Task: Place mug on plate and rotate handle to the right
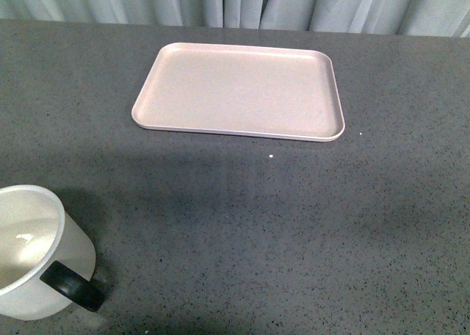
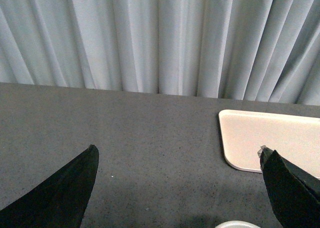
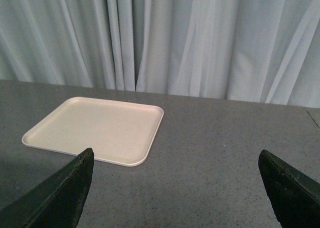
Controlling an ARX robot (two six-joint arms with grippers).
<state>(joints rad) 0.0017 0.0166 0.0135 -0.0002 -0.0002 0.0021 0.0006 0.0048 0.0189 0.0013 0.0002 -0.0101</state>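
Note:
The white mug stands upright at the near left corner of the grey table, its black handle turned toward the near right. The pale pink plate lies empty at the far middle of the table. Neither arm shows in the front view. My left gripper is open above bare table, with a sliver of the mug's rim just below it and the plate's corner beyond. My right gripper is open over bare table, the plate ahead of one finger.
A pale grey-blue curtain hangs along the table's far edge. The speckled grey tabletop stretches between the mug and the plate.

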